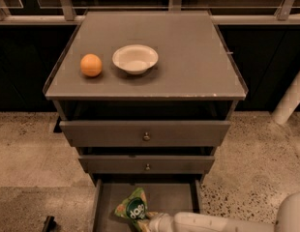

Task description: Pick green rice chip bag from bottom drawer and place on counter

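The white arm (213, 223) is held nearly level, reaching in from 4 o'clock toward 9 o'clock over the open bottom drawer (169, 199). The gripper (149, 221) is set against the green rice chip bag (133, 208), which is held up off that drawer's floor at 6 o'clock. The gripper is clamped on the bag. On the counter (188, 57), at 12 o'clock, an orange ball (91, 65) and a bowl (135, 58) are seen.

bag (132, 209) was held in gripper, lifted over bottom drawer (172, 197) | gripper (149, 221) was over bottom drawer, clamped on bag | ball (91, 65), bowl (135, 58) sat on counter (193, 62)
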`<state>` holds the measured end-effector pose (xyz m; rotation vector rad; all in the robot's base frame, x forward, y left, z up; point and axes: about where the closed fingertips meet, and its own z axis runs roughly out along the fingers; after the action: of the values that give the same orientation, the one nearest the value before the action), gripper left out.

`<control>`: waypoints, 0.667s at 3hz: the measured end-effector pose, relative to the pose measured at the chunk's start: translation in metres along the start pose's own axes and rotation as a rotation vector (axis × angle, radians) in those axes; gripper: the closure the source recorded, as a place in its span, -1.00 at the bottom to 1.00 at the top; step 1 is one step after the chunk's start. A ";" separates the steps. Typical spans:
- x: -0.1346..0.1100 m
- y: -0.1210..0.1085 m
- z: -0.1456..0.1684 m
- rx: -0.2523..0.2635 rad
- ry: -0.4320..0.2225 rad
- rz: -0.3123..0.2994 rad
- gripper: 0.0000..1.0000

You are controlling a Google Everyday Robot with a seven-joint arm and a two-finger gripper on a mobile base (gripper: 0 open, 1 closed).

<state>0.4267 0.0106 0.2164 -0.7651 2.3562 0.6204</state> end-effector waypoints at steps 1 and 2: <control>0.006 0.011 -0.076 -0.067 0.016 -0.041 1.00; -0.013 0.003 -0.145 -0.038 0.007 -0.071 1.00</control>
<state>0.3786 -0.0663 0.3299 -0.8648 2.3186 0.6350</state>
